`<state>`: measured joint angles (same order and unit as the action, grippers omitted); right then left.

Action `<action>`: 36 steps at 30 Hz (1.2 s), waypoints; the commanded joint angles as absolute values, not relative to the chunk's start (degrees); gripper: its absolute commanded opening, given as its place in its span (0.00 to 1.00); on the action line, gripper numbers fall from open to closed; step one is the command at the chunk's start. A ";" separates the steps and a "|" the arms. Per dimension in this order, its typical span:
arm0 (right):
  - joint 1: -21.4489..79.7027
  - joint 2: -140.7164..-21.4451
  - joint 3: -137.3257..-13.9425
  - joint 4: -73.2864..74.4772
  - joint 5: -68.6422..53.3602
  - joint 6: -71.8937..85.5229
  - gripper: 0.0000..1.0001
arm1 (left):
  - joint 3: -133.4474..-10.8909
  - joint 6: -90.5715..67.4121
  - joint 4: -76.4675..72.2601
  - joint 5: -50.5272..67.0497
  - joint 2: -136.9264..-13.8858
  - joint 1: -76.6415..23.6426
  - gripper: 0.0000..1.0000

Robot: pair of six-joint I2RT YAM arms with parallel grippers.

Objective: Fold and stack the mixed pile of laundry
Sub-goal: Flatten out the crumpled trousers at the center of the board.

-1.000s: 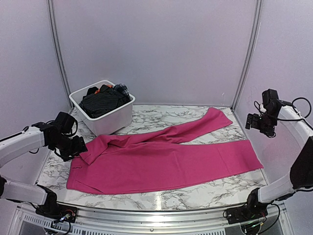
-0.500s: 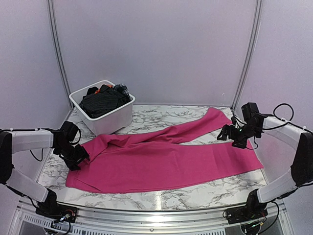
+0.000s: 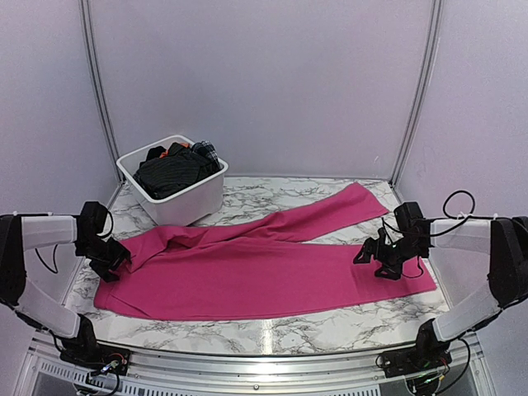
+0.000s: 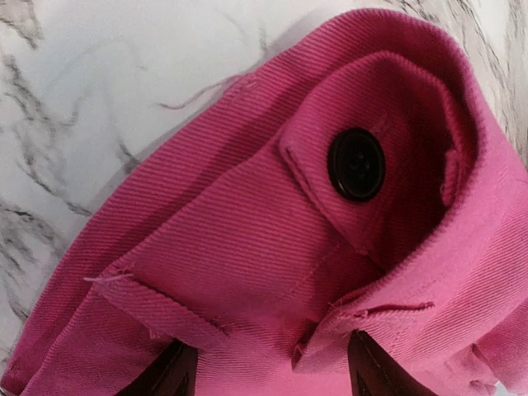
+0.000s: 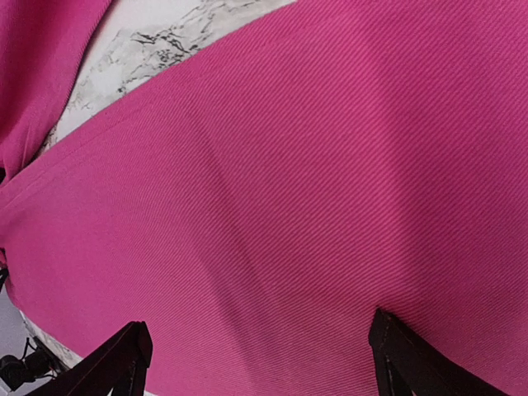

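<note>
Magenta-pink trousers [image 3: 272,268] lie spread across the marble table [image 3: 272,328], waistband at the left and legs running right. My left gripper [image 3: 110,262] is down on the waistband. In the left wrist view its fingers stand apart with the waistband cloth [image 4: 247,272] between them, just below a black button [image 4: 356,163]. My right gripper [image 3: 371,257] hovers low over the near leg's end, open, with flat pink cloth [image 5: 313,190] filling its view. The black pinstriped shirt [image 3: 169,173], an orange bit [image 3: 167,151] and a plaid piece [image 3: 206,152] sit in the tub.
The white plastic tub [image 3: 183,202] stands at the back left, close to the trousers' waist. The far leg [image 3: 346,206] angles toward the back right corner. Cell walls close in on both sides. Bare marble [image 5: 165,41] shows between the legs.
My right arm has swung down from the right wall to the near leg's end. My left gripper has moved left and its jaws have narrowed; the waistband end shifted left with it.
</note>
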<state>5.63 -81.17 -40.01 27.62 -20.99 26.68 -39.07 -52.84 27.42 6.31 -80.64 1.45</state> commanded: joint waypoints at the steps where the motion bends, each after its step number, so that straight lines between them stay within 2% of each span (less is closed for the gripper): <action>1: 6.83 -83.50 -35.33 28.42 -21.40 30.35 0.92 | -34.36 -52.38 39.29 -5.06 -80.33 7.16 0.66; 7: 14.70 -80.07 -28.50 28.23 -25.30 36.75 0.92 | -34.87 -50.60 41.57 -7.32 -76.64 13.29 0.66; 13: 20.47 -73.61 -26.66 31.24 -26.43 42.35 0.93 | -39.50 -45.78 41.66 -6.14 -78.24 15.01 0.69; 19: 19.93 -70.83 -43.07 34.40 -17.56 34.69 0.91 | -45.97 -38.05 41.45 -3.76 -75.14 14.11 0.76; 22: 18.58 -76.77 -53.50 31.46 -14.17 30.09 0.88 | -48.06 -35.80 41.11 -2.16 -72.93 12.13 0.80; 29: 16.11 -99.34 -77.40 27.48 -12.71 22.91 0.83 | -49.46 -32.88 38.68 1.96 -70.88 6.13 0.92; 36: 15.02 -118.61 -95.69 27.33 -15.10 19.99 0.79 | -49.19 -31.30 37.89 4.94 -70.75 3.52 0.93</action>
